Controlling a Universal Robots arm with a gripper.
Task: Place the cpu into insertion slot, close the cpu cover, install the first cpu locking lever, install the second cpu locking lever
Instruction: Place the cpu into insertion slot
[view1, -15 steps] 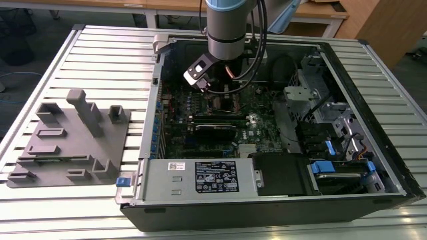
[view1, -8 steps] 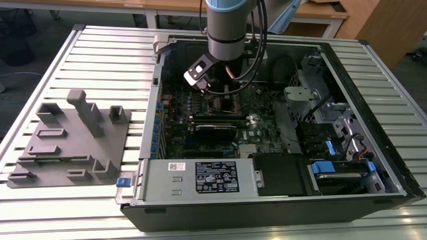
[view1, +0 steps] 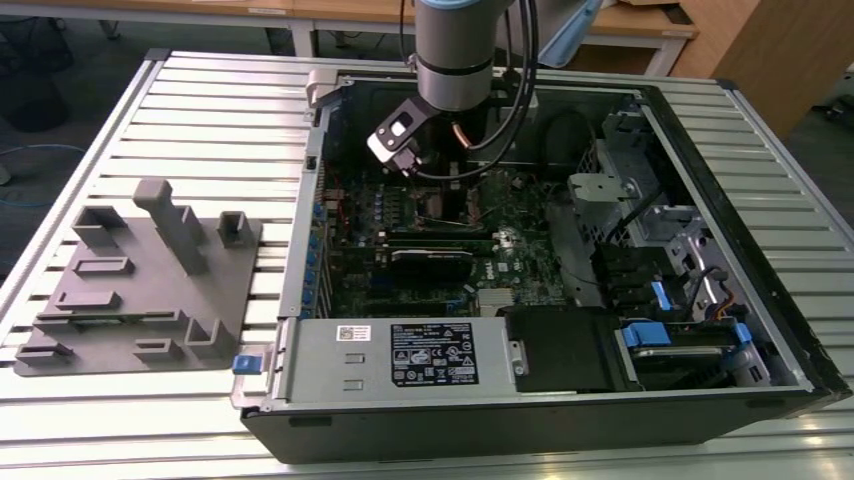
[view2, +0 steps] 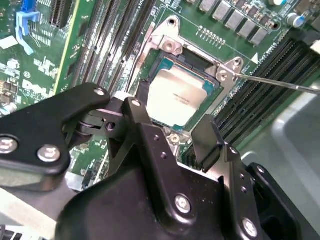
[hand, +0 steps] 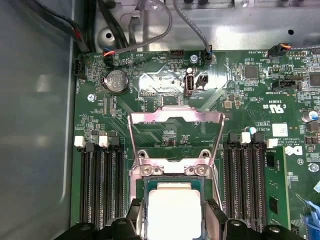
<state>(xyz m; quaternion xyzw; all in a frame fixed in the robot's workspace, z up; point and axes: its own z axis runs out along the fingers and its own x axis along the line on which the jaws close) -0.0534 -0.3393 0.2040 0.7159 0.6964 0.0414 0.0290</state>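
two fingers of the gripper straddle the chip, spread, holding nothing; it lies in the socket, cover raised for access.

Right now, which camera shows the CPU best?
The second wrist view: the cpu sits in the insertion slot, most of its pale top showing, one corner behind the hand. The first wrist view crops the cpu at the picture's edge. In the exterior view it is too small to tell.

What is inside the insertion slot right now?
The cpu lies in the insertion slot, metal top up, and the cpu cover stands open behind it. The slot's pin field cannot be seen; the cpu covers it.
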